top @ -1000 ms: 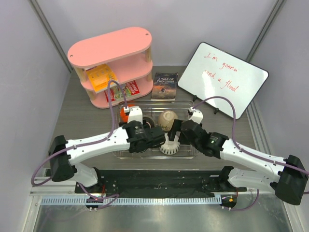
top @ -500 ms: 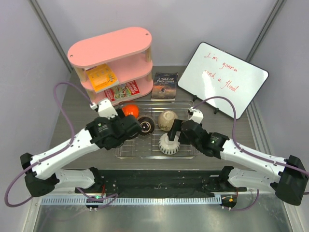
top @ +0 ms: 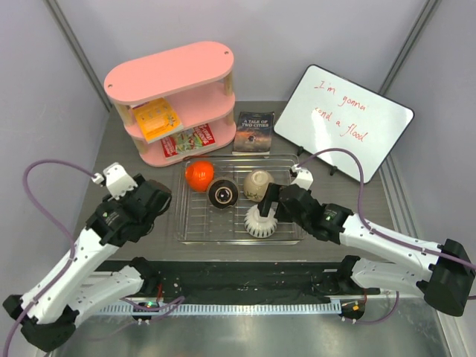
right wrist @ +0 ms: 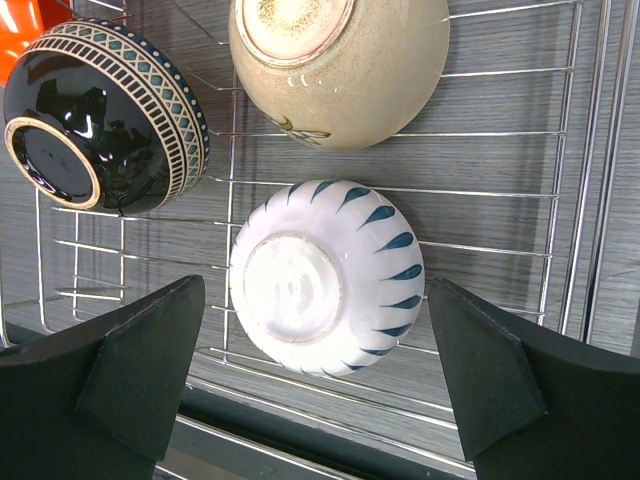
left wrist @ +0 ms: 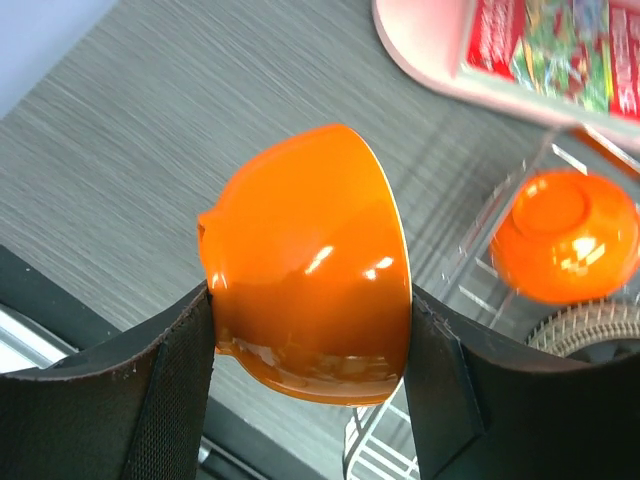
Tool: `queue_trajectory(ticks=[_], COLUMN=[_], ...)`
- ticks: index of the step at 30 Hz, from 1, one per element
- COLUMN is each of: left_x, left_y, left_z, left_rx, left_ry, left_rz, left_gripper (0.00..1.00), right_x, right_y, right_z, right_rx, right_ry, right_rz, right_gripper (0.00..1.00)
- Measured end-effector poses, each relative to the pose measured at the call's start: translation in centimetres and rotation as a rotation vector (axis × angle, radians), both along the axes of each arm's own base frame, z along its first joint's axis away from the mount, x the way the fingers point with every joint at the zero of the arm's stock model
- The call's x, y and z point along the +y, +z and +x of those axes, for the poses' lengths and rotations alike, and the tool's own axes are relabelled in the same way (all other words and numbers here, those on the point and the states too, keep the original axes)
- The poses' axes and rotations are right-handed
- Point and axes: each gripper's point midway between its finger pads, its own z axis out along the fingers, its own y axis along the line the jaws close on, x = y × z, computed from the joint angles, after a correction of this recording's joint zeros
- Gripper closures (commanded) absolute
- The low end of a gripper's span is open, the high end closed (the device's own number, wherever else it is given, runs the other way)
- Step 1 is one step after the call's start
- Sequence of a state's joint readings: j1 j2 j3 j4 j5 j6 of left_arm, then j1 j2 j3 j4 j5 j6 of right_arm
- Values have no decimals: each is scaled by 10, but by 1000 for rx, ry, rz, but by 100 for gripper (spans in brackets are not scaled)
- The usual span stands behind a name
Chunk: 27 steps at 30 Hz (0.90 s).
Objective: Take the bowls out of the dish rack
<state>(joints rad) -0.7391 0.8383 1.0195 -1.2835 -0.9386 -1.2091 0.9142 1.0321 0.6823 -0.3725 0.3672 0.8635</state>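
Left wrist view: left gripper (left wrist: 312, 340) clamps the glossy orange bowl (left wrist: 300, 240), whose slick curved wall may slip free; right gripper (right wrist: 315, 290) stands open.

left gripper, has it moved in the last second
Yes. The left gripper swung left, off the dish rack, out over the table, holding an orange bowl.

A robotics lab cell: left arm (top: 82, 249) and right arm (top: 379, 236) mounted at a table (top: 335, 190) between bare grey walls (top: 44, 89).
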Motion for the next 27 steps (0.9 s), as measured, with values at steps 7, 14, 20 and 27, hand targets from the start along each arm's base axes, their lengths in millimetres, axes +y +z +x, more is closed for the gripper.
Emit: queue_trajectory(ticks=[7,14,20,27], left_x=[16,19,23,7], left_y=[-22,-52,-55,-89], left_z=[23,55,81,100], left_rx=[73,164,161,212], left_ry=[58,53,7,-101], left_rz=[-11,-128,-248,-391], left_gripper=[100,100,100,100], right_x=[2,2,1,1], right_y=[-2,-2,-5,-8], right_z=[-1,-1,-1,0], right_rx=[9,9,14,19], right_ry=[8,9,6,5], right_rz=[0,2,-3,-8], right_gripper=[0,0,0,0])
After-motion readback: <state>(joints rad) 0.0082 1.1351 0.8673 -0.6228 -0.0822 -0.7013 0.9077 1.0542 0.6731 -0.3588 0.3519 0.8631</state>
